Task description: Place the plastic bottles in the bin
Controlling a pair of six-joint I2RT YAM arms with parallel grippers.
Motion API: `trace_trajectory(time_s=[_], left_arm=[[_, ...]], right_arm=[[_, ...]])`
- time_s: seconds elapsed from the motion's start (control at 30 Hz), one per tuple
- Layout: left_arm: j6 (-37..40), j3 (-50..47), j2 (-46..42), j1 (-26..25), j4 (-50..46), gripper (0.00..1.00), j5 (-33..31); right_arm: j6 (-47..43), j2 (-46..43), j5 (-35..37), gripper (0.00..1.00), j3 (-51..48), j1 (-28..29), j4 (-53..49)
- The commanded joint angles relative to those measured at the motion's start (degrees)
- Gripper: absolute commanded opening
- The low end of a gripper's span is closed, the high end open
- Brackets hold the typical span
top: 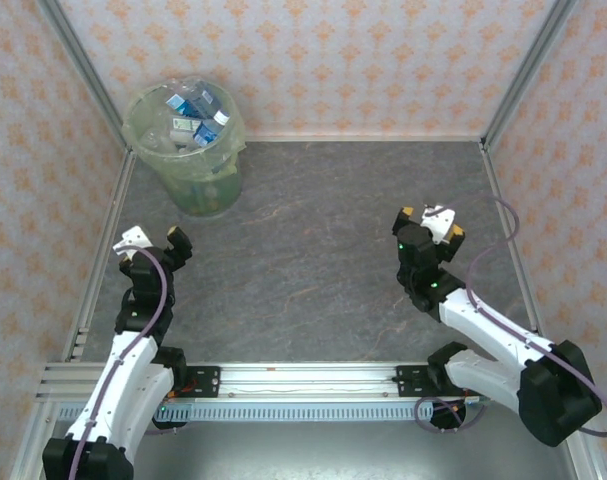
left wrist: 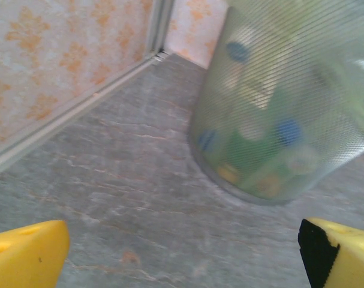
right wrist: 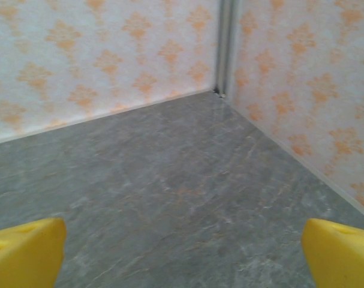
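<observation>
The bin [top: 143, 128], a round pale-green translucent bucket, stands at the table's far left corner. Several plastic bottles [top: 195, 110] with blue caps and labels lie piled inside it. In the left wrist view the bin's wall [left wrist: 301, 72] rises close ahead to the right, with bottle caps [left wrist: 288, 131] showing blurred through it. My left gripper [top: 153, 240] hangs open in front of the bin, nothing between its yellow fingertips [left wrist: 26, 255]. My right gripper [top: 430, 222] is open over the right side of the table, its fingertips [right wrist: 343, 252] wide apart over bare grey surface.
Patterned walls with metal corner posts [top: 83, 70] enclose the grey table [top: 323, 250] on three sides. A metal rail [top: 303, 380] runs along the near edge between the arm bases. The far right corner [right wrist: 220, 90] lies ahead of the right gripper.
</observation>
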Motion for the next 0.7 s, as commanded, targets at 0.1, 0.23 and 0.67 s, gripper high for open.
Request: trace_trajectory(time_s=[0.1,0.23,0.67], left_arm=[[7.7,-4.9,10.3,-0.4,25.0,0.99,-6.2],[12.7,-7.0,22.7,-0.4,40.2,0.99,-7.1],[16.7,-8.5,51.6,-0.1,77.7,0.99,1.2]], right_arm=[[-2.1,3.7,-2.5,1.0,-6.7,-8.9,16.1],[-2.8,9.1,-6.7,1.0,-9.5,-13.6,24.5],[-8.0,25.0,-21.3,1.0,-13.3,-19.0,52.3]])
